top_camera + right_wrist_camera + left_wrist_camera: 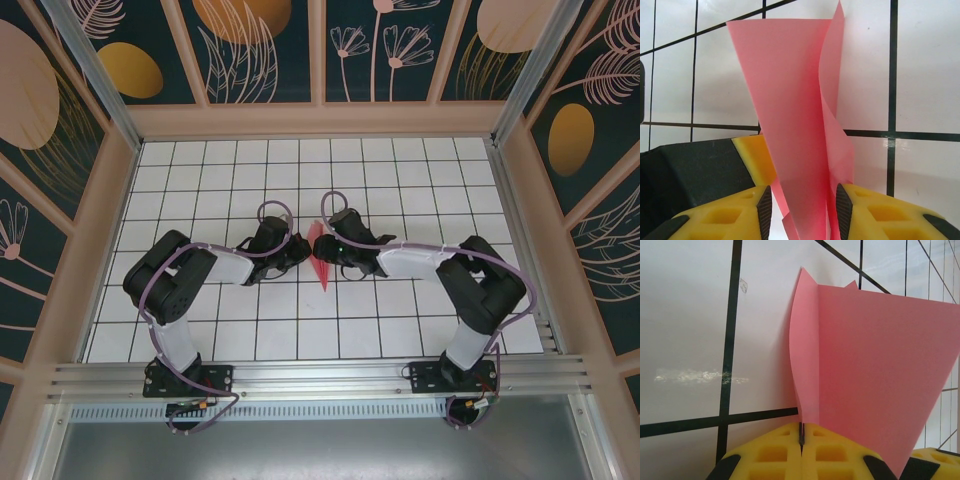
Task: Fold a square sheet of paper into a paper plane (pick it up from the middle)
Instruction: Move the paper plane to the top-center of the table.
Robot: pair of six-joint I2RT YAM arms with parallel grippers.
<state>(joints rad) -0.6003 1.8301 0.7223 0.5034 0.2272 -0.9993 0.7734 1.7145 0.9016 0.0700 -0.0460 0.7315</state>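
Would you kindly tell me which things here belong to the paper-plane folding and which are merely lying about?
Belong to the job: pink paper, part-folded; left fingers, shut on its edge; right fingers, open, one on either side of it.
Merely there: gridded table; patterned walls.

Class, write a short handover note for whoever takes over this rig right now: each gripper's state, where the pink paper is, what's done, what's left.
Left gripper: shut on the pink paper, pinching its crease.
Right gripper: jaws apart, the paper passing between them, not clamped.
Paper: between both grippers, over the middle of the table.
Done: sheet picked up and folded to a tapered shape.
Left: probably the final wing folds, then setting it down.
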